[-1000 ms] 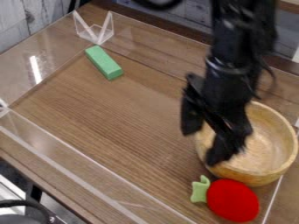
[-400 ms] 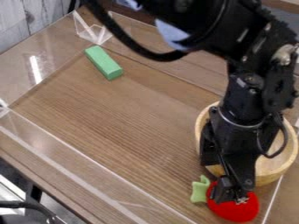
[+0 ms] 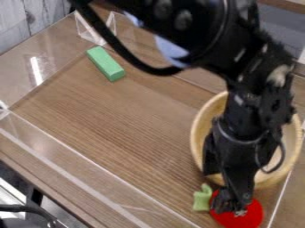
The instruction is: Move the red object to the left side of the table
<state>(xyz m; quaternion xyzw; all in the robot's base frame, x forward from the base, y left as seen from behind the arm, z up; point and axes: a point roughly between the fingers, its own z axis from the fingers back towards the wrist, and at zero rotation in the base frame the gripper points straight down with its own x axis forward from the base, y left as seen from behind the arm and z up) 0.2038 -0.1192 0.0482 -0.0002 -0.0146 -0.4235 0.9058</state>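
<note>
Change vs. earlier frames: arm has swung from over the bowl down to lower right of frame; gripper (image 3: 234,198) now sits low over the red object (image 3: 238,214), which a sec ago lay fully uncovered. Bowl and green block unchanged in place.

Item 1 – gripper: black, pointing down, lower right. Fingers close together, tips over the red object's top; contact w/ it can't be told. Nothing clamped.

Item 2 – red object: small, round, bright red, w/ green leafy bit (image 3: 204,199) on its left side. Lies on table at lower right corner of frame, just below-left of bowl, close to the clear wall there. Upper part hidden by gripper.

Item 3 – wooden bowl (image 3: 210,125): light wood, right side of frame, largely covered by arm; rim shows at left and right.

Item 4 – green block (image 3: 105,63): rectangular, flat on table, upper left, well apart from the rest.

Item 5 – table (image 3: 119,125): brown wood-grain top, low clear acrylic walls (image 3: 36,71) along edges.

Item 6 – arm (image 3: 202,40): black, bulky, enters from top, blurred.
</note>
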